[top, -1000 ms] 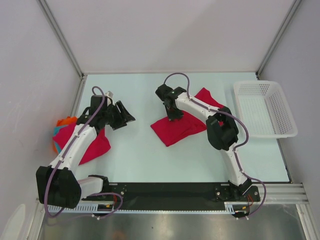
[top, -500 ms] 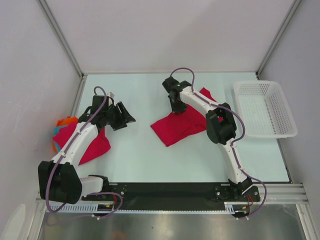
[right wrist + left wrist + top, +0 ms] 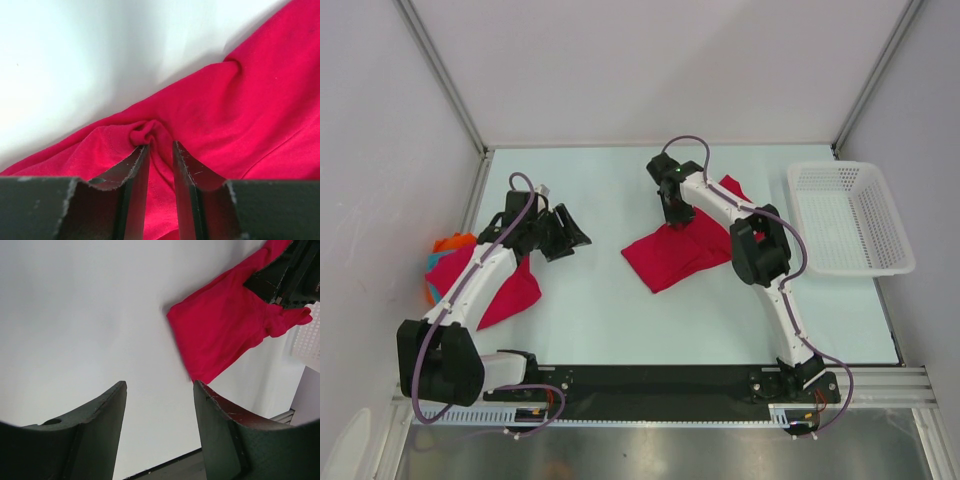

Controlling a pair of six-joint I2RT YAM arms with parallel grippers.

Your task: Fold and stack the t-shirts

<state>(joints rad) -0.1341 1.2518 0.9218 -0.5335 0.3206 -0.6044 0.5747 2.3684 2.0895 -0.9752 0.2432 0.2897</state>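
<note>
A crimson t-shirt [image 3: 665, 260] lies crumpled mid-table. My right gripper [image 3: 675, 220] is down on its far edge. In the right wrist view its jaws [image 3: 160, 146] are slightly apart at a raised ridge of the red cloth [image 3: 240, 110], which bunches up at the fingertips. My left gripper [image 3: 576, 236] hovers open to the left of this shirt, with nothing between its fingers [image 3: 160, 387]; the left wrist view shows the t-shirt [image 3: 220, 335] ahead. Another red t-shirt [image 3: 510, 290] lies at the left edge under the left arm, beside orange [image 3: 450, 242] and teal [image 3: 428, 288] garments.
A white mesh basket [image 3: 850, 225] stands at the right side of the table. Bare tabletop [image 3: 590, 300] separates the two red shirts. Metal frame posts and grey walls enclose the table.
The right gripper has shifted slightly toward the far side along the shirt's edge and its forearm has straightened. The left arm has barely moved.
</note>
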